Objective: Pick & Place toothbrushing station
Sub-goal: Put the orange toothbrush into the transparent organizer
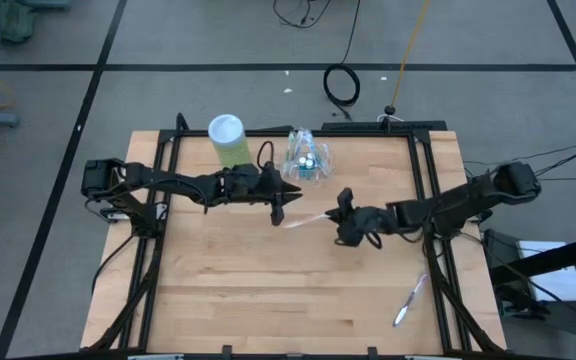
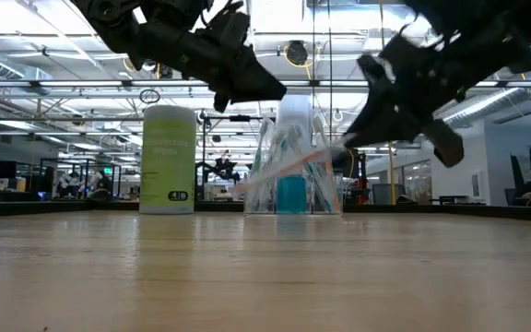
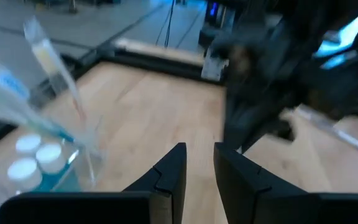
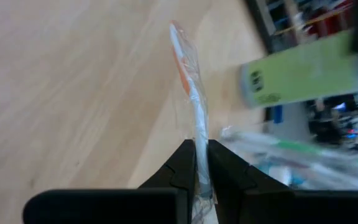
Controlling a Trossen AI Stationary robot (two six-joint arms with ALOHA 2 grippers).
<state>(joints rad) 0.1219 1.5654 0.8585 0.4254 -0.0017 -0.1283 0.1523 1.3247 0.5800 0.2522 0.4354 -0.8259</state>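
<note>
Right wrist view shows the right gripper [image 4: 201, 163] clamped on a wrapped toothbrush [image 4: 191, 102] with an orange and white handle, the brush running straight out from between the fingers above the table [image 4: 67, 93]. Seen from above, that brush [image 1: 306, 218] spans the gap toward the left gripper [image 1: 278, 212], whose fingers stand slightly apart and hold nothing. Near the table's front right edge lies another wrapped toothbrush [image 1: 409, 300]. Farther back, just behind the left gripper, stands the clear holder [image 1: 305, 156] with blue bottles [image 3: 35, 155] and brushes inside, and beside it a green canister [image 1: 230, 140].
</note>
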